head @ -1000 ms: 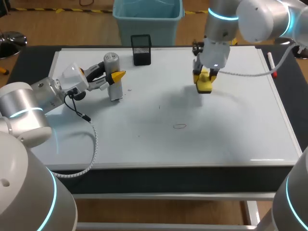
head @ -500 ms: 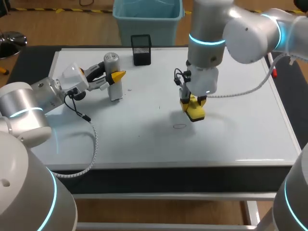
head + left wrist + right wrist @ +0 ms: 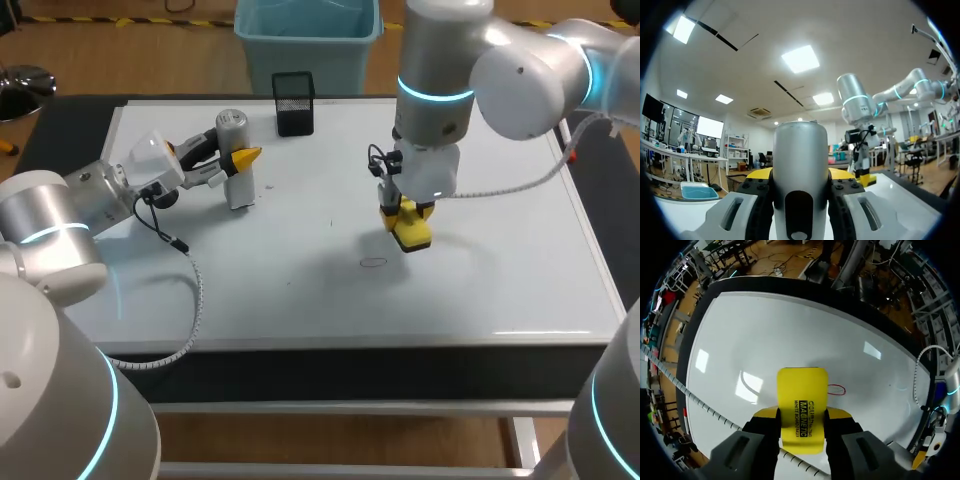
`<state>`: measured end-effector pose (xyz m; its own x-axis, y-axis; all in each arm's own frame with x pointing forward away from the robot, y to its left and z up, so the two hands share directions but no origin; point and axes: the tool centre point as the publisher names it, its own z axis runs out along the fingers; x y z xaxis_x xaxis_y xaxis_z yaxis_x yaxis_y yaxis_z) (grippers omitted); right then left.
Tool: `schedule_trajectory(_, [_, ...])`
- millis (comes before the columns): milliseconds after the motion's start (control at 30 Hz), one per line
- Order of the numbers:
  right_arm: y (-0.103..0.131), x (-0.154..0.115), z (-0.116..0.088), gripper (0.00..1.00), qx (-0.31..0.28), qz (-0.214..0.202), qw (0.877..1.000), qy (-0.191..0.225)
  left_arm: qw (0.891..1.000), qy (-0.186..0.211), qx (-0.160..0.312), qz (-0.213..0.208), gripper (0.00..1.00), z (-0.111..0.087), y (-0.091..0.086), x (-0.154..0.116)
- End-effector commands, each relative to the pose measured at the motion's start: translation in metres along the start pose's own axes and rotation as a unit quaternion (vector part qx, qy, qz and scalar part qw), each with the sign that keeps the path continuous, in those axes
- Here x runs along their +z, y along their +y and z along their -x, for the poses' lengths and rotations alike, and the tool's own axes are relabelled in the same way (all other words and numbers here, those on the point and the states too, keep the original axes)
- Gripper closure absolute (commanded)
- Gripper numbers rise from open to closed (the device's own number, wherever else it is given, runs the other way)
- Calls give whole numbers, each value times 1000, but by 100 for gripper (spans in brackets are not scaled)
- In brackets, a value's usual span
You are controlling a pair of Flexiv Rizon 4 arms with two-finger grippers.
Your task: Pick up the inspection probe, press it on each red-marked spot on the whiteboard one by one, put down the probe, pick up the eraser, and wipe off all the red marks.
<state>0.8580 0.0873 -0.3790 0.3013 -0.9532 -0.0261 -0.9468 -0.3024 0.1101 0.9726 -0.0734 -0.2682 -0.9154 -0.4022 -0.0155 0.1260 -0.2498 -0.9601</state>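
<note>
My right tool clamps the yellow eraser over the whiteboard, beside a red mark; my left tool grips the inspection probe.

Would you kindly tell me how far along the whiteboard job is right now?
Probing looks finished: the inspection probe stands upright on the whiteboard, though the left gripper is clamped on it. In hand: the right gripper holds the eraser just beside a red mark. Left: wiping that mark; I see no other red marks.
</note>
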Motion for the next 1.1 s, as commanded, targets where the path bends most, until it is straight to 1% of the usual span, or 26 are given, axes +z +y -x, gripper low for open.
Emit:
schedule_trajectory(33, [0, 8, 15, 100, -12, 9, 1000, 4, 1000, -1, 1, 0, 100, 0, -1, 0])
schedule_trajectory(200, [11, 20, 35, 100, -27, 11, 1000, -7, 1000, -1, 1, 0, 100, 0, -1, 0])
schedule_trajectory(267, [17, 23, 43, 100, -33, 6, 999, 0, 1000, -1, 1, 0, 100, 0, -1, 0])
schedule_trajectory(333, [22, 28, 50, 100, -35, 4, 999, -7, 1000, -1, 1, 0, 100, 0, -1, 0])
schedule_trajectory(400, [27, 32, 57, 100, -41, 1, 999, -4, 1000, -1, 1, 0, 100, 0, -1, 0])
schedule_trajectory(533, [32, 38, 65, 100, -47, -2, 999, -9, 1000, -1, 1, 0, 100, 0, -1, 0])
schedule_trajectory(667, [33, 42, 69, 100, -62, -9, 998, -14, 1000, -1, 1, 0, 100, 0, -1, 0])
schedule_trajectory(867, [28, 50, 69, 100, -70, -8, 997, -11, 1000, -1, 1, 0, 100, 0, -1, 0])
schedule_trajectory(1000, [25, 55, 67, 100, -71, -4, 997, -3, 1000, -1, 1, 0, 100, 0, -1, 0])
schedule_trajectory(1100, [21, 59, 61, 100, -67, -1, 998, 1, 1000, -1, 1, 0, 100, 0, -1, 0])
